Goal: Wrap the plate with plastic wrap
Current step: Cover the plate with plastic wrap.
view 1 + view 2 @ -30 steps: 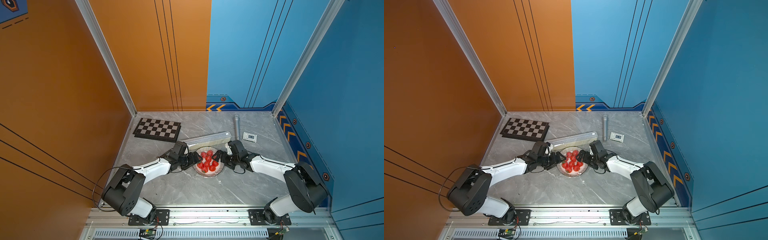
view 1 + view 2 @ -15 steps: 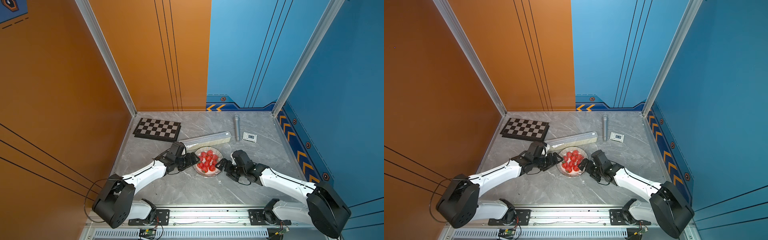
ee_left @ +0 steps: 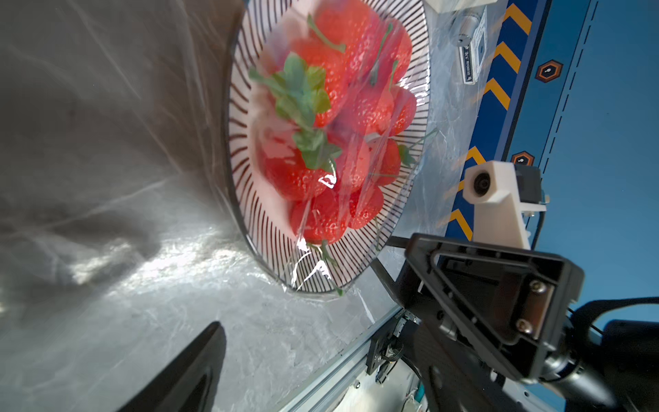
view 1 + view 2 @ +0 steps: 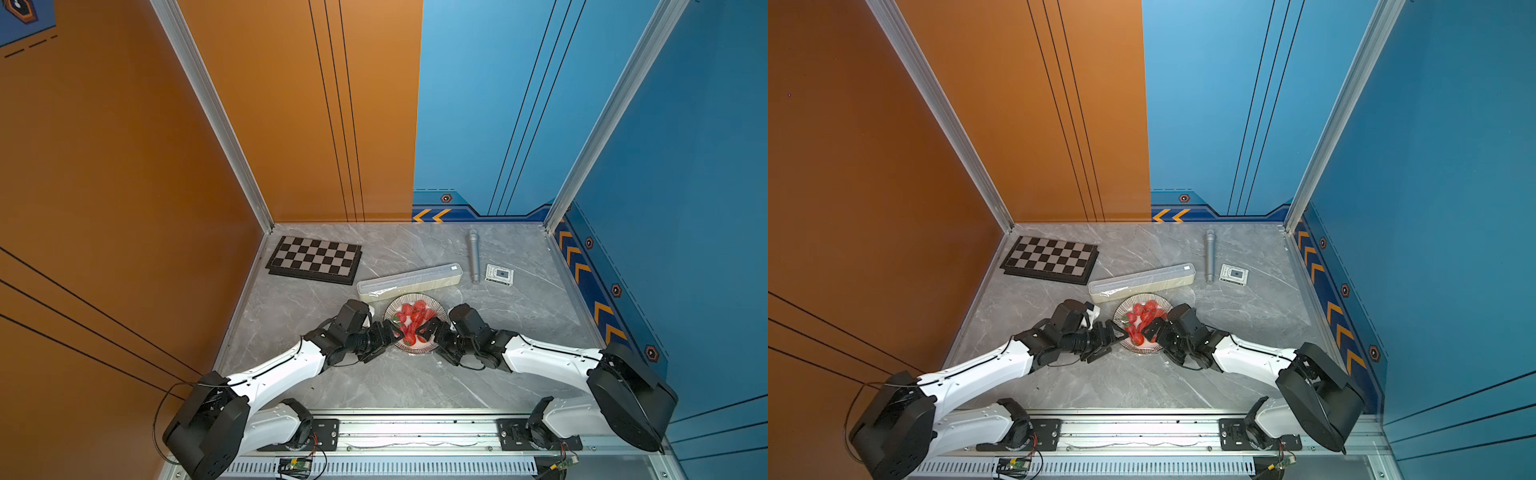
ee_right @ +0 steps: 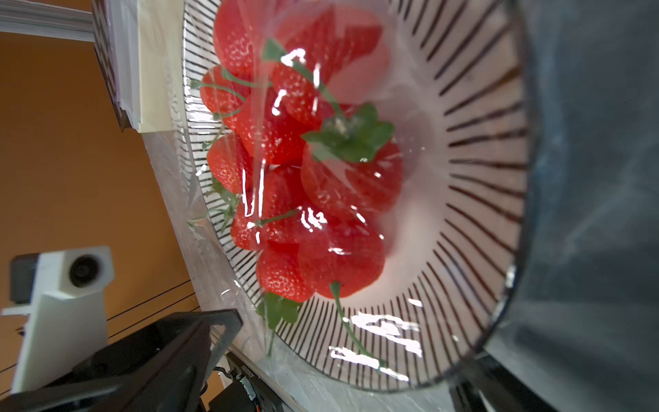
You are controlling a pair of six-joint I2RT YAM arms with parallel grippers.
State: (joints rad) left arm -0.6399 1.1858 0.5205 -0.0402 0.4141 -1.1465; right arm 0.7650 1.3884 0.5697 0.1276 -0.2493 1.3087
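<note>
1. A striped-rim plate (image 4: pixel 395 305) heaped with strawberries (image 4: pixel 415 318) sits on the grey marbled tabletop (image 4: pixel 415 386), squarely between two robot arms.
2. The plastic wrap (image 5: pixel 374 328) already lies over the fruit. It is creased and glinting, and its loose skirt spills past the plate's rim onto the tabletop.
3. The wrap's long cream box (image 4: pixel 409 282) rests just behind the plate, probably kept close so that a sheet could be drawn straight across the dish.
4. The arms flank the plate from opposite sides. That placement looks suited to pressing the film's free edges down around the rim.
5. The left pincer (image 4: pixel 390 334) is spread wide and sits low at the plate's left rim, with nothing visibly pinched. In the left wrist view one finger (image 3: pixel 185 371) lies above the film skirt, but whether it touches the film cannot be told.
6. The right pincer (image 4: pixel 428 328) is spread to its fullest at the plate's right rim and reaches in over the dish. It holds nothing, and any contact with the film is unclear.
7. The cover appears to be on, and what remains is likely tucking the slack film under the rim.
8. A chessboard (image 4: pixel 313 259), a grey rod (image 4: pixel 473 255) and a small card (image 4: pixel 500 274) lie beyond the plate, well apart from it.
</note>
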